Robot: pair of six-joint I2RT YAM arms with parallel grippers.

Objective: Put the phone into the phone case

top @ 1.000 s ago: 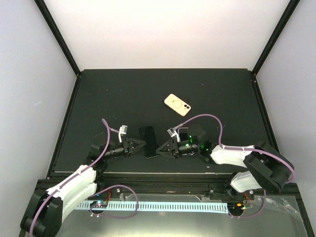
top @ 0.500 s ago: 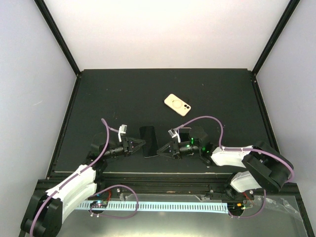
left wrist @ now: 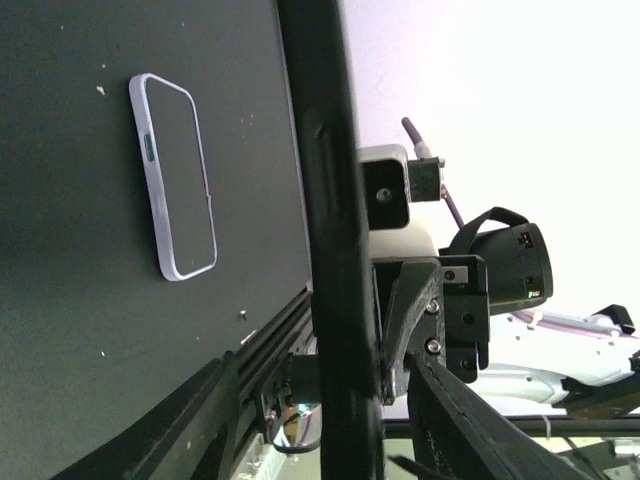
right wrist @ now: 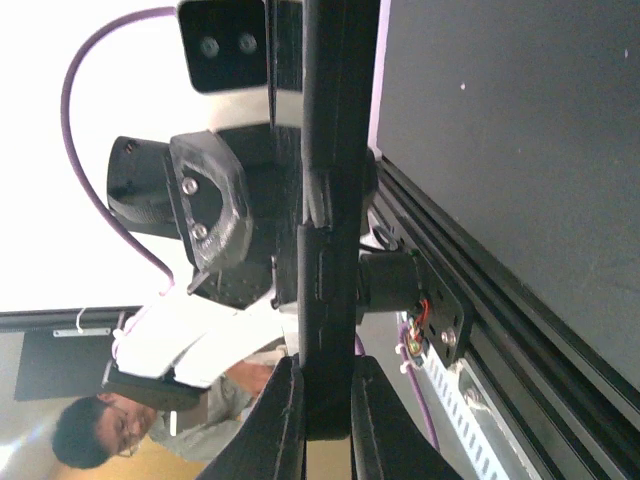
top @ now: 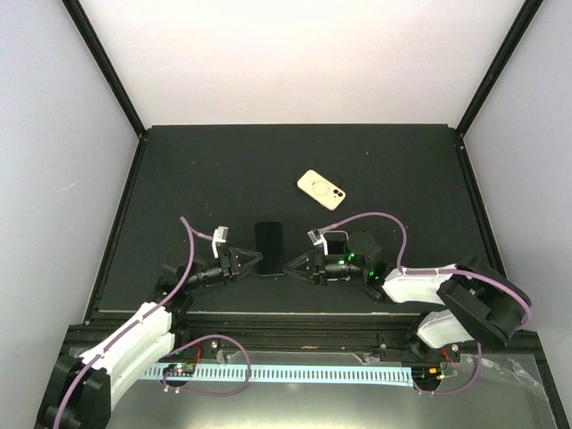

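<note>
1. We see the phone point(top: 269, 243) near-centre, held level just above the tabletop point(top: 179, 179). The phone case point(top: 321, 189) lies close by, partly under the right tool.
2. The right tool point(top: 288, 265) is pinching the phone's near-right edge across its faces. The left tool point(top: 258, 260) is spread and straddles the left edge, apparently without contact.
3. We judge the phone stiff, slick and glass-faced. A 1-sided grip may sag or slip.
4. We'd support both long edges and squeeze lightly.

We count one phone point(top: 269, 248) between two grippers, the left gripper point(top: 253, 262) and right gripper point(top: 290, 265), one phone case point(top: 321, 189) partly under the right one, and one worktop point(top: 179, 179).
</note>
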